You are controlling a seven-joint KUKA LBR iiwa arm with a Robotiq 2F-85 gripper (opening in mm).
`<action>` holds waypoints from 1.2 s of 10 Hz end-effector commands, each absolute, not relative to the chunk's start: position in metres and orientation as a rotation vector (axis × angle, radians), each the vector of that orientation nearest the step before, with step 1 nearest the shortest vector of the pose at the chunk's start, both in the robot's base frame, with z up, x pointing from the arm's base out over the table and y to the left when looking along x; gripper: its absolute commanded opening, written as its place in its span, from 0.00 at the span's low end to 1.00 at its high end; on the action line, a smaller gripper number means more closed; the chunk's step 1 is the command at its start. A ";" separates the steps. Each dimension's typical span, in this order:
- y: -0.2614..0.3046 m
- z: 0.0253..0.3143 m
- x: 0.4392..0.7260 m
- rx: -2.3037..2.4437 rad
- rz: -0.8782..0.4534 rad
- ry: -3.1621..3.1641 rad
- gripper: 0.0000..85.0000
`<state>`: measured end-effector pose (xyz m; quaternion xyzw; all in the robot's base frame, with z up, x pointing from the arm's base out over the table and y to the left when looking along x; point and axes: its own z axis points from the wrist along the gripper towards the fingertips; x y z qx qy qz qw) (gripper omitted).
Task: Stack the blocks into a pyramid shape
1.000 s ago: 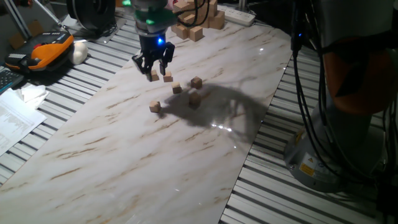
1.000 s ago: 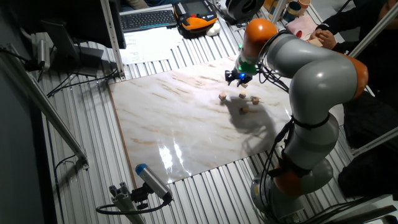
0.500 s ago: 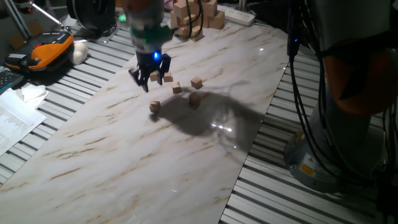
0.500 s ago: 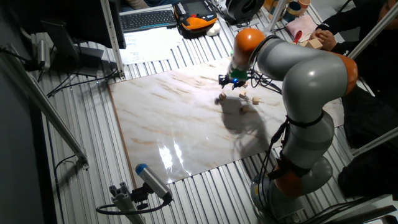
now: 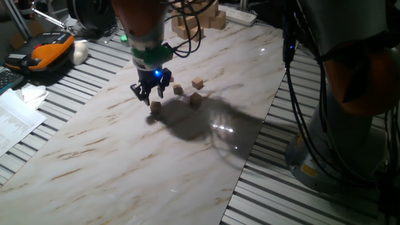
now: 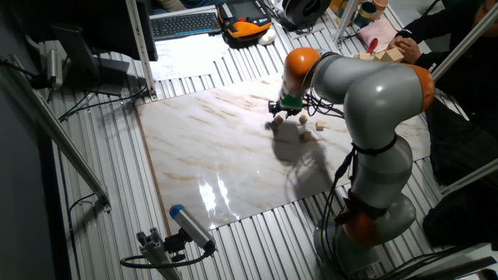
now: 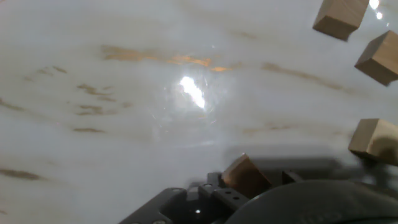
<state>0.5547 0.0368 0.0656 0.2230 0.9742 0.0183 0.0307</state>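
Note:
My gripper [image 5: 149,97] hangs low over the marble board [image 5: 125,156], part open and empty, above one small tan block [image 7: 245,176] that sits tilted between the fingers in the hand view. That block [image 5: 155,107] lies on the board just below and in front of the fingertips. Three more blocks lie to the right: one [image 5: 178,89] close by, one [image 5: 198,82] farther back and one [image 5: 195,99] nearer the front. The hand view shows three loose blocks along its right edge [image 7: 341,17] [image 7: 379,57] [image 7: 373,140]. In the other fixed view the gripper [image 6: 278,117] stands left of the blocks [image 6: 308,137].
A pile of larger pale wooden blocks [image 5: 197,19] sits at the board's far end. An orange tool [image 5: 47,50], papers [image 5: 15,122] and cables lie on the slatted table to the left. The arm's base [image 6: 373,218] stands beside the board's right edge.
The gripper has moved from the far blocks toward the front left and now hangs right above the lone front block. The loose blocks have stayed put.

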 end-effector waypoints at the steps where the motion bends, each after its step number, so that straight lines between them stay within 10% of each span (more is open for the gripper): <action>1: 0.036 0.067 0.554 1.018 0.061 2.935 0.60; 12: 0.038 0.051 0.549 1.797 -0.075 2.531 0.60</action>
